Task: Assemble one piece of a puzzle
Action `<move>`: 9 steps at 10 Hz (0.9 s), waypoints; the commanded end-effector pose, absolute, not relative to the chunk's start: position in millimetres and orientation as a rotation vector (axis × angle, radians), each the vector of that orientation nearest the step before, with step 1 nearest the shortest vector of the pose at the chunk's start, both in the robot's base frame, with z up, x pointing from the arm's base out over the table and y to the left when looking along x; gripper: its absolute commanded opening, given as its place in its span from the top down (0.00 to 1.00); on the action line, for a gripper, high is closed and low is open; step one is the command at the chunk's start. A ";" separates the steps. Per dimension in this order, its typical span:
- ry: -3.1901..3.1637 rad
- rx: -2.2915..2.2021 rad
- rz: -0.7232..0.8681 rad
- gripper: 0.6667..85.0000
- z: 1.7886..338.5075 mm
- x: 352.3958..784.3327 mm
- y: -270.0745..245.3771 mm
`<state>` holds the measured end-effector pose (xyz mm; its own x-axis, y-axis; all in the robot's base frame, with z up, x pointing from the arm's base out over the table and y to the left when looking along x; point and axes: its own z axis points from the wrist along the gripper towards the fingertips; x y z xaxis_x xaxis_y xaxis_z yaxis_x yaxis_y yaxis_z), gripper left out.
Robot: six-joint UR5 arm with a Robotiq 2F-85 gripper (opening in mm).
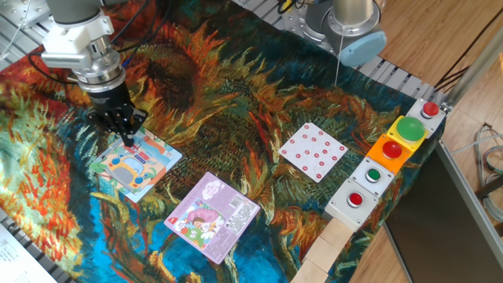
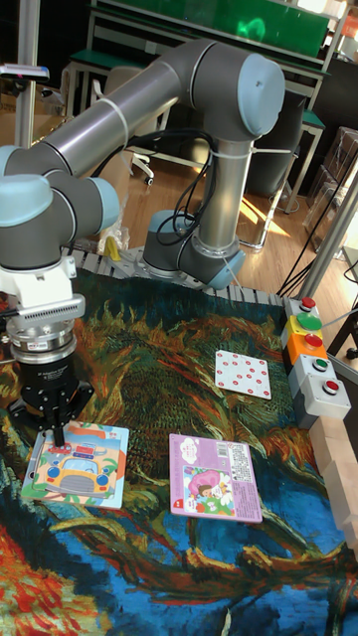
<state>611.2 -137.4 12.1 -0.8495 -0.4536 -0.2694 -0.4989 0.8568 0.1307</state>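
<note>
- The gripper (image 1: 127, 141) (image 2: 55, 434) points down at a slight tilt, fingers pinched close together, tips at the puzzle's (image 1: 135, 164) (image 2: 78, 465) upper corner; whether a piece sits between them I cannot tell.
- The puzzle lies flat on the painted cloth (image 1: 236, 118), beside the purple puzzle (image 1: 212, 216).

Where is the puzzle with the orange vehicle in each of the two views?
Fixed view: the puzzle lies at lower left, under the claw.
Tall fixed view: the puzzle lies at lower left, again under the claw.
Shared landmark: the purple-pink puzzle is just to its right in both.
</note>
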 end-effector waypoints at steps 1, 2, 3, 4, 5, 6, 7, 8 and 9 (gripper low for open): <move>2.800 -0.703 0.304 0.99 17.4 613.7 -132.0; 2.800 -0.698 0.304 0.99 18.0 615.3 -129.0; 2.802 -0.692 0.302 0.99 17.5 616.1 -127.1; 2.801 -0.692 0.302 0.99 16.3 616.4 -125.5; 2.799 -0.686 0.301 0.99 15.4 616.7 -123.1; 2.798 -0.676 0.302 0.99 14.5 617.4 -119.0; 2.798 -0.669 0.302 0.99 14.0 617.5 -116.3; 2.799 -0.667 0.300 0.99 13.7 617.3 -116.0; 2.801 -0.671 0.294 0.99 12.6 616.6 -117.5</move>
